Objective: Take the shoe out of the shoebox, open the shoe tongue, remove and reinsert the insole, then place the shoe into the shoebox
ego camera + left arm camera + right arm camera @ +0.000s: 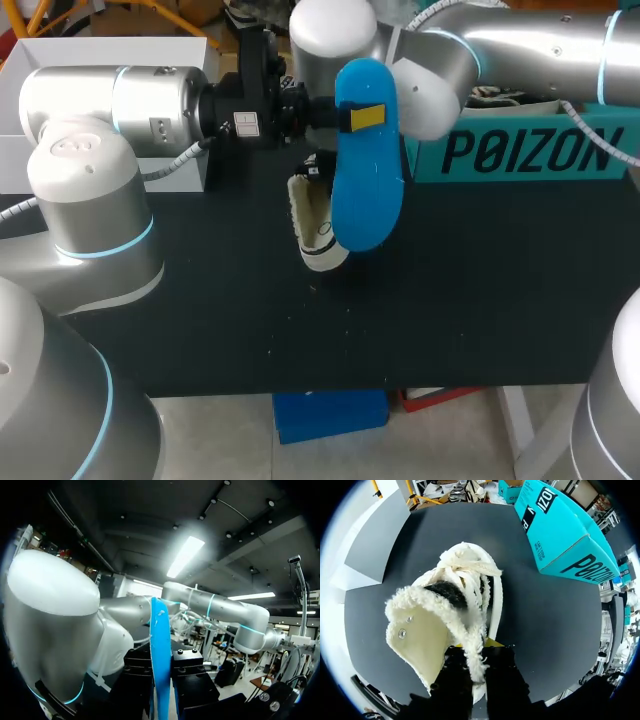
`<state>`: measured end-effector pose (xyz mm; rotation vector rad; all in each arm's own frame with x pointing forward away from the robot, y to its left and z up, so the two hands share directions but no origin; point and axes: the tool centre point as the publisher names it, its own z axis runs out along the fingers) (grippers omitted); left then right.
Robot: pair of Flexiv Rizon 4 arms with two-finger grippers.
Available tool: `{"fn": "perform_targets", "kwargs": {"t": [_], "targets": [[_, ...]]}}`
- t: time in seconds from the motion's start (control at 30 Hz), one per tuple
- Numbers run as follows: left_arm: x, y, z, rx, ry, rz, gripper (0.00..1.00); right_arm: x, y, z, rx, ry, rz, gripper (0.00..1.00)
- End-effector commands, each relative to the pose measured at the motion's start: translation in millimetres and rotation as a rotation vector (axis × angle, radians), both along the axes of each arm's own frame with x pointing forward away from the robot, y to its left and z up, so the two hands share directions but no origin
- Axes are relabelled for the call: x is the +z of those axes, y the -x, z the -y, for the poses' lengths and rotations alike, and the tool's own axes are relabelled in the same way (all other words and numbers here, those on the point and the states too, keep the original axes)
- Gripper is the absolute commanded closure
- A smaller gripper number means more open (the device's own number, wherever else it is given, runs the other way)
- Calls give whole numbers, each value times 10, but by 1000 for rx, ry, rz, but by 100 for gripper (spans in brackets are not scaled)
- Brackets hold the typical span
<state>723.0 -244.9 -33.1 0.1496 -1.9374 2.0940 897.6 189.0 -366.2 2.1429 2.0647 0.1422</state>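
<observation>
While left fingers (139,680) clamp blue insole (368,160), right fingers (504,680) clamp fleecy shoe (455,605); teal shoebox (520,152) near.

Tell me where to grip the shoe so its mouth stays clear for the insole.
Pinch the fleecy collar rim of the shoe at one side, coming from the heel end, as the right gripper does. The rim is thin and stands up, and that hold probably leaves the mouth free for the insole in the left gripper.

One cream shoe (316,228), one blue insole (367,180), one teal shoebox (530,152), one white box (110,52), two arms (120,100) (530,45)
</observation>
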Motion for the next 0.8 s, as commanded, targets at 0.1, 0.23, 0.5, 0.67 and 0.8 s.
{"fn": "perform_targets", "kwargs": {"t": [0.1,0.23,0.5,0.67,0.8], "targets": [[-8,3,24,5,2,1,100,-183,14,33,-8,-21,-6,100],[-8,3,24,5,2,1,100,-276,36,55,-5,-17,-9,100],[-8,3,24,5,2,1,100,-344,61,115,1,-22,-10,100],[-8,3,24,5,2,1,100,-349,83,177,9,-25,15,100],[-8,3,24,5,2,1,100,-330,113,213,-2,-25,29,0]]}}
